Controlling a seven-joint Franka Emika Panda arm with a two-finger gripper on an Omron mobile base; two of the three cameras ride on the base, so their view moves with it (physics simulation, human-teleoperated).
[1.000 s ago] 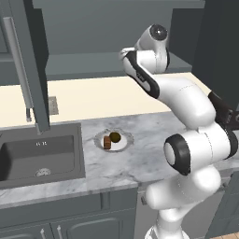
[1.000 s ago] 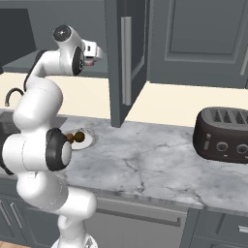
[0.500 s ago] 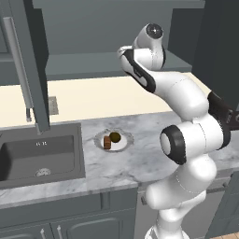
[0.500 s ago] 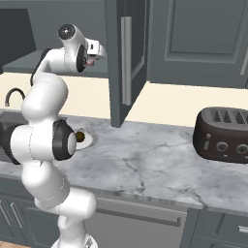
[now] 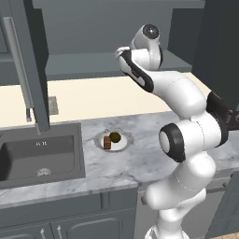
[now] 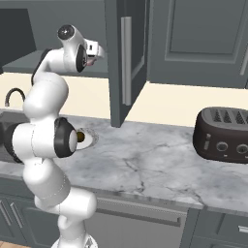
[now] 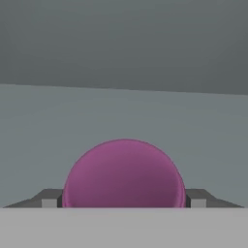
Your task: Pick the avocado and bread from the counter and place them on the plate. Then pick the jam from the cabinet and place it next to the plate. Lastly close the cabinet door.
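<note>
Reaching up into the open cabinet [image 5: 112, 60], the gripper [image 7: 124, 203] has the jam [image 7: 124, 174] right between its fingers.

Hand view: the pink jar sits on the grey shelf with one finger tip [image 7: 48, 198] just beside it on each side, fingers spread wide around it; whether they press on it yet, I cannot tell. Down on the counter [image 5: 140, 163], the plate [image 5: 122, 144] carries the avocado [image 5: 115, 137] and the bread [image 5: 107, 142], side by side. A dark toaster [image 6: 224, 134] stands off to the right.

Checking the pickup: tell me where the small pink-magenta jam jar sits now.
In the hand view the small pink-magenta jam jar sits low and centred on the grey cabinet shelf, between the two dark finger tips of the gripper.
</note>
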